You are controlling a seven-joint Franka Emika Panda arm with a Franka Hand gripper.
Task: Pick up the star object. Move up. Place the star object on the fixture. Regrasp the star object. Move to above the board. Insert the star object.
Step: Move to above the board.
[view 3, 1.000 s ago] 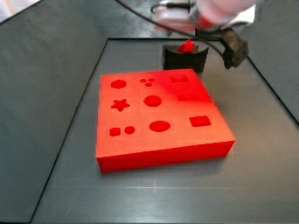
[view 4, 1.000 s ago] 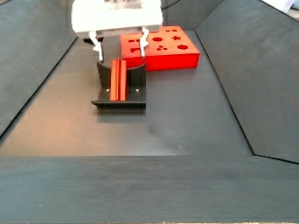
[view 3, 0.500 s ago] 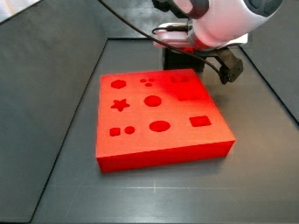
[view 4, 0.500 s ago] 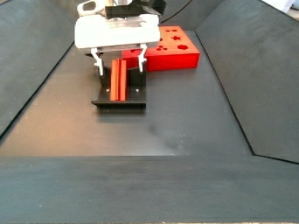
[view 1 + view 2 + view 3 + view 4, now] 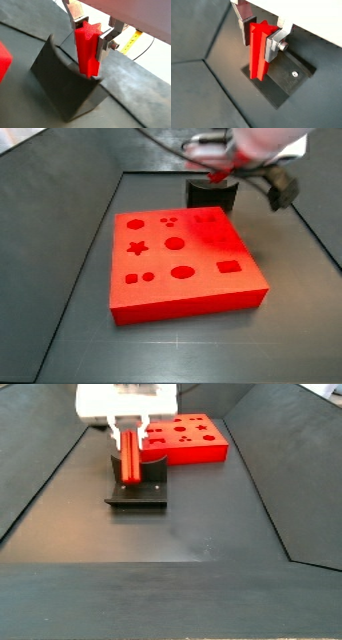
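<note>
The star object is a long red star-section bar. It is lifted off the dark fixture, and it shows in the wrist view and in a side view. My gripper is above the fixture and shut on the bar's upper part, with a finger plate on each side; it also shows in the wrist view. The red board with its star hole lies in front of the fixture.
The board lies beside the fixture on the dark floor. Sloping dark walls close in the work area on both sides. The board has several other shaped holes, among them circles and a square.
The fingers stood apart on either side of the star object before. They have now closed onto it, and the wrist has shifted over the fixture.
</note>
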